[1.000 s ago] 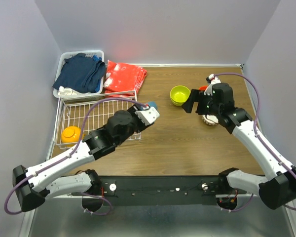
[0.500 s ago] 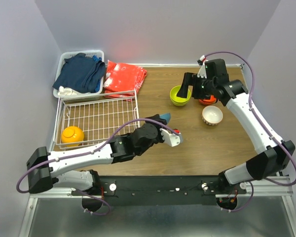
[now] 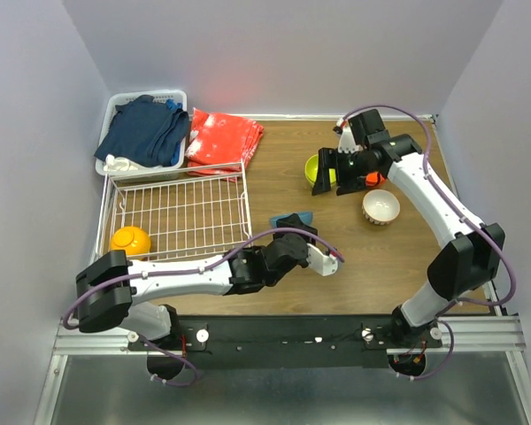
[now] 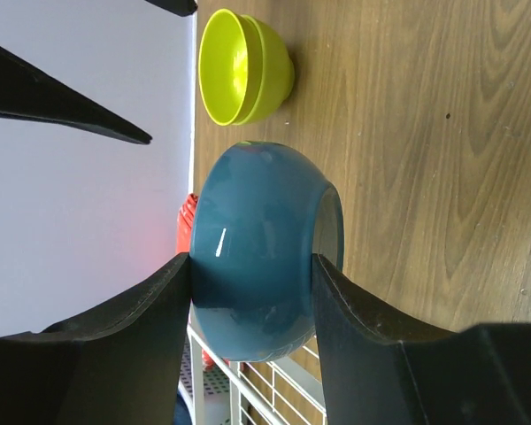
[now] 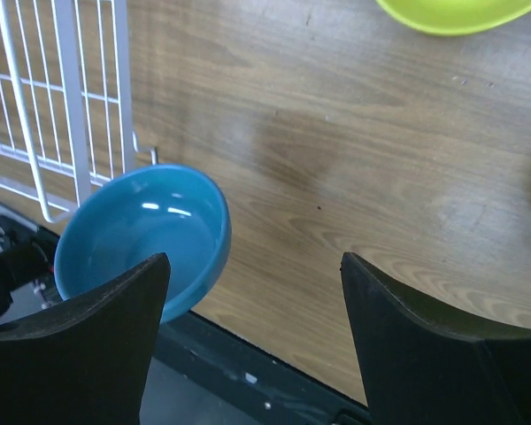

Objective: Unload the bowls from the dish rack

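My left gripper (image 3: 294,225) is shut on the blue bowl (image 3: 291,218), holding it by its sides well above the table just right of the dish rack (image 3: 181,208). The left wrist view shows the bowl (image 4: 261,248) between my fingers (image 4: 124,345). A yellow-orange bowl (image 3: 129,239) sits in the rack's near left corner. My right gripper (image 3: 329,188) is open and empty, hovering beside the nested lime green bowls (image 3: 318,167). Its wrist view shows the blue bowl (image 5: 142,239) below. A red-orange bowl (image 3: 373,181) and the white bowl (image 3: 380,206) stand further right.
A white plastic basket of dark blue clothes (image 3: 146,131) stands at the back left, with a red cloth (image 3: 223,137) beside it. The lime bowls (image 4: 245,66) lie beyond the blue bowl in the left wrist view. The rack's corner (image 5: 62,106) shows in the right wrist view.
My left arm has carried the blue bowl from the rack's right edge out over the table, rightward and nearer. My right arm has moved only slightly left, staying by the lime bowls.
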### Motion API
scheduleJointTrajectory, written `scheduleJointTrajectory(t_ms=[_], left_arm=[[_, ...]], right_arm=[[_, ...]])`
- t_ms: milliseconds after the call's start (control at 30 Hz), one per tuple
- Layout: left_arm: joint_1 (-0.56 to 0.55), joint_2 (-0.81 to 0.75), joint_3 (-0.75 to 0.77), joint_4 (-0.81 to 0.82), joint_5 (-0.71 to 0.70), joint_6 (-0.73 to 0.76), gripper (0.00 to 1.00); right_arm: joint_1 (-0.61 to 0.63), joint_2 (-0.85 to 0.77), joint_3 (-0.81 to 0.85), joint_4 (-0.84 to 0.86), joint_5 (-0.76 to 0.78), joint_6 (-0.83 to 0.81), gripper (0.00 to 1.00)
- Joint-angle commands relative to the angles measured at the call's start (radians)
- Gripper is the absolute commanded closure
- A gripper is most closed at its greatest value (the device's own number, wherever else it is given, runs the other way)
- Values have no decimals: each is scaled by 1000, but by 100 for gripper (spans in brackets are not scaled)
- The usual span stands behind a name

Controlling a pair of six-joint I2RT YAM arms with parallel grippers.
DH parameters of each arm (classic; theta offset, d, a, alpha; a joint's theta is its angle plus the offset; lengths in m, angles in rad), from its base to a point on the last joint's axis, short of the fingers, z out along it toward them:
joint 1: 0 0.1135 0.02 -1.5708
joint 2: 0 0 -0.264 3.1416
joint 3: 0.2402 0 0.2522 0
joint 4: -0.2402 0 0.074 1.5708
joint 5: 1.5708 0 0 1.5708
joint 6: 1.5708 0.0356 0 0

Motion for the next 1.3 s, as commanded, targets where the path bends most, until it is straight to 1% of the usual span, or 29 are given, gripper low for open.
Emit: scheduleJointTrajectory(t_ms=[0,367,467,567,667,700,767,800,900,933,1000,1033,1100,1133,1233,1267], left_arm=[[-12,37,40,70,-41,28,81],[-14,94,39,100,-53,31,82],[-14,112,27,129,-88,57,82],[-14,134,19,149,-120,77,84],[-12,146,19,146,-125,75,84],[-14,149,19,145,-125,72,84],[-14,152,18,142,-128,69,83],[-14,154,17,142,-131,66,82],[-14,151,14,143,-139,64,74],[-14,152,13,145,-143,63,67],[-14,152,11,146,-151,63,56],[-14,155,13,148,-153,63,42],[-14,151,14,146,-157,51,28],[-12,145,16,145,-156,46,15],[-14,126,22,136,-151,20,1],[-12,120,28,121,-147,12,1]], right_arm=[[24,52,-3,-67,-80,-53,16],[116,175,-40,-93,-79,-93,16],[144,201,-61,-96,-74,-98,19],[158,215,-86,-102,-48,-101,23],[159,221,-95,-103,-20,-98,33],[159,221,-97,-105,-11,-96,42],[159,225,-95,-108,13,-92,50],[159,228,-94,-108,17,-92,62],[159,235,-87,-110,17,-92,85],[159,235,-84,-108,15,-93,90],[159,233,-80,-111,20,-95,99],[159,232,-78,-110,24,-95,99],[158,228,-69,-108,40,-92,99],[159,225,-66,-108,47,-88,99],[158,218,-61,-88,105,-62,99],[158,212,-61,-80,147,-47,99]])
